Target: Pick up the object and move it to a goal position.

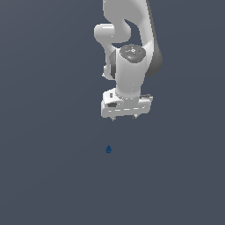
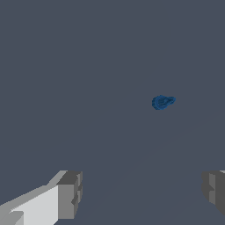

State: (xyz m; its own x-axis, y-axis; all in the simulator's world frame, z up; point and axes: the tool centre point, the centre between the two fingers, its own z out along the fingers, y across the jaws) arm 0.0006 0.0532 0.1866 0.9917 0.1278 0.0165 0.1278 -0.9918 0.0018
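On the flat grey-blue floor [image 1: 48,176], in the middle of the exterior view, lies the object [image 1: 108,149], a tiny dark-blue lump with a slightly pointed top. It sits alone, touching nothing but the floor. Above it in that view, and a little toward the exterior view's right, hangs the white arm [image 1: 129,48], its wrist pointing straight down and ending in the gripper [image 1: 124,117]. The two short fingertips show below the white hand body, set well apart, so the gripper stands wide and holds nothing. A clear gap of bare floor lies between the fingertips and the object.

In the wrist view the object [image 2: 162,102] appears as a knobbly blue blob with a small nub on one side, resting on the floor [image 2: 66,66]. The two grey fingers [image 2: 70,195] frame the edge of the picture, far from each other, with only floor between them. The object lies beyond the fingers, nearer to one finger's side than to the other, and is not between them.
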